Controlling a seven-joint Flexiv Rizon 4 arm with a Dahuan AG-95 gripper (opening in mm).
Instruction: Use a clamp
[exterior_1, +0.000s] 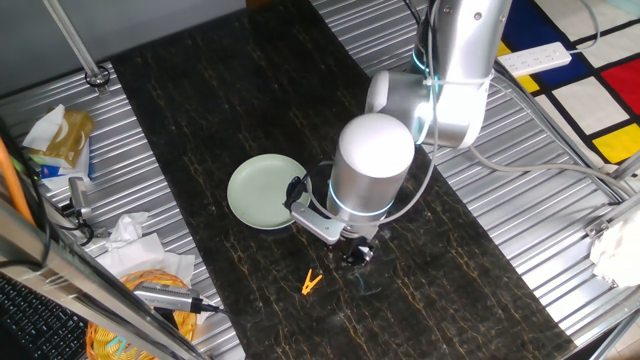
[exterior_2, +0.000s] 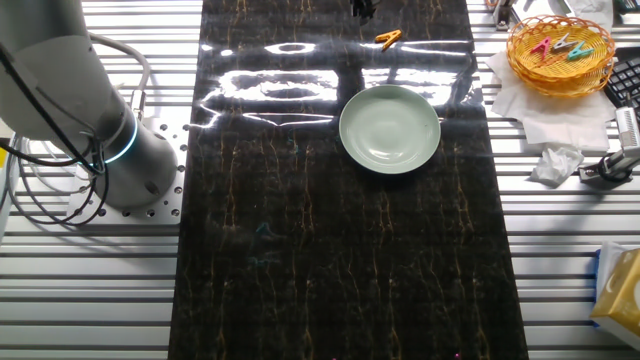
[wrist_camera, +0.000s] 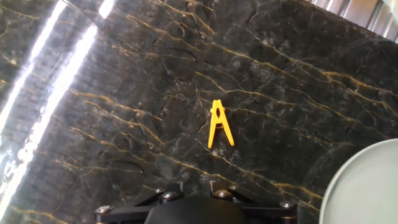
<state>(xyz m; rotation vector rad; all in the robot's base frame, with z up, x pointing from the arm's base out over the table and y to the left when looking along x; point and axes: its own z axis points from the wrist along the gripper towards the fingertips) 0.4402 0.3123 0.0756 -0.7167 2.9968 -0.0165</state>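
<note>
One orange clamp (wrist_camera: 219, 124) lies flat on dark marble table (exterior_1: 200, 120), alone, at gripper's (exterior_1: 356, 254) 8 o'clock, untouched. One pale green plate (exterior_1: 264, 190) sits near, at clamp's 11 o'clock. Gripper hangs above table; finger state cannot be told.

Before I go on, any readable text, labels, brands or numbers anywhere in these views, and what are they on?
None can be read.
The clamp, the plate and the dark marble-look mat carry no print.
The packet at the table's edge and the box may bear print, but it is too small and blurred to read.
The robot arm shows no legible marking.
</note>
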